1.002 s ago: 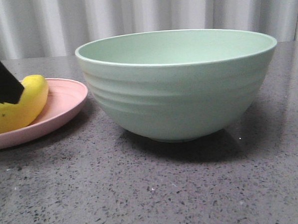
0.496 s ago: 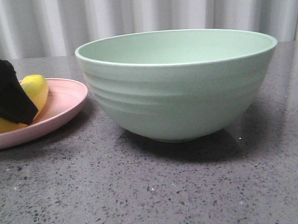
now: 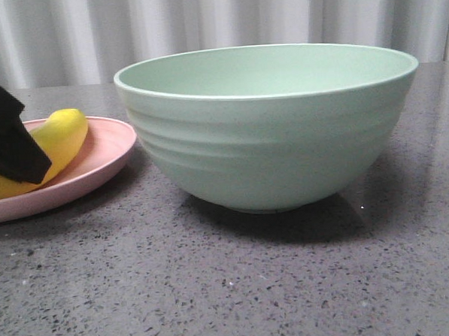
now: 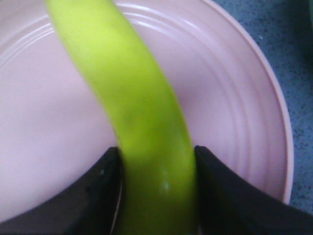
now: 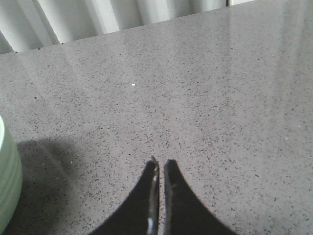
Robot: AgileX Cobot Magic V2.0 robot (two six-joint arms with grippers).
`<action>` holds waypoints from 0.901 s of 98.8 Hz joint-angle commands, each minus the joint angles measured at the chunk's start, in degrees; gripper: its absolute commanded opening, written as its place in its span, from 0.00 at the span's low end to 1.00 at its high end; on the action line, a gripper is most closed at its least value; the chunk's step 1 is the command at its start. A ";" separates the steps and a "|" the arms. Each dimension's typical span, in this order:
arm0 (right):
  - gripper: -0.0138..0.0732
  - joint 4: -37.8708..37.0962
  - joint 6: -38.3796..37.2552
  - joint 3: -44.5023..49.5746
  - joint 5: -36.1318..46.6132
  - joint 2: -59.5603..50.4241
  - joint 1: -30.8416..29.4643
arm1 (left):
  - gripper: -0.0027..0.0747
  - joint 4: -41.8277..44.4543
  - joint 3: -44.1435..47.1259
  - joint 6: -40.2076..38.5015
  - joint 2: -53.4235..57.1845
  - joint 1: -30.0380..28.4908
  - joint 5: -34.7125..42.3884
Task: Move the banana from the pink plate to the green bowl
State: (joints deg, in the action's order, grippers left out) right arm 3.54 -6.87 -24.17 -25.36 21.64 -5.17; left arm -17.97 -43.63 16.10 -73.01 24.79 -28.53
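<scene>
The yellow banana (image 3: pixel 61 139) lies over the pink plate (image 3: pixel 107 155) at the far left of the front view, its free end raised. My left gripper (image 3: pixel 9 145) is shut on the banana; in the left wrist view its black fingers (image 4: pixel 100 188) press both sides of the banana (image 4: pixel 142 122) above the pink plate (image 4: pixel 230 112). The green bowl (image 3: pixel 267 128) stands in the middle, right of the plate, and is empty as far as I see. My right gripper (image 5: pixel 160 164) is shut and empty over bare tabletop, with the bowl's edge (image 5: pixel 7 188) beside it.
The grey speckled tabletop (image 3: pixel 231 288) runs in front of the bowl and plate. A pale pleated curtain (image 3: pixel 217 21) hangs behind the table.
My left gripper has closed on the banana. The banana's free end has risen and swung right, toward the bowl. The plate has shifted slightly right. The bowl has not moved.
</scene>
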 commanded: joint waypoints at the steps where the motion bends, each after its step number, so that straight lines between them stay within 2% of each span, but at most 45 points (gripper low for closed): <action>1: 0.10 0.12 0.20 -2.09 3.74 0.92 -0.34 | 0.33 -0.54 -3.51 -0.07 1.36 0.41 2.06; 31: 0.10 0.50 3.98 -7.63 -3.05 1.76 2.67 | 0.33 -2.36 -11.67 -0.07 6.44 0.41 -3.55; 47: 0.11 4.68 6.34 -14.33 -9.65 7.59 6.99 | 0.33 -3.68 -14.15 -0.07 9.64 4.46 -3.78; 57: 0.23 9.38 6.87 -17.59 -9.84 12.00 10.99 | 0.33 -3.80 -14.66 -0.07 10.15 8.97 -3.70; 67: 0.44 15.34 8.08 -20.41 -7.73 16.06 15.43 | 0.33 -3.90 -14.66 -0.07 9.82 13.76 -2.97; 74: 0.54 19.09 8.08 -22.22 -6.27 18.92 18.51 | 0.33 -4.57 -14.66 -0.07 9.42 16.90 -1.80; 89: 0.56 25.99 8.08 -25.37 -2.43 25.29 24.52 | 0.33 -5.07 -14.66 -0.07 7.49 22.31 1.33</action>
State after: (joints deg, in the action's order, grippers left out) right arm 24.49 0.30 -46.18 -34.18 43.69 16.59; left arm -21.24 -56.18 16.10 -65.36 44.12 -33.04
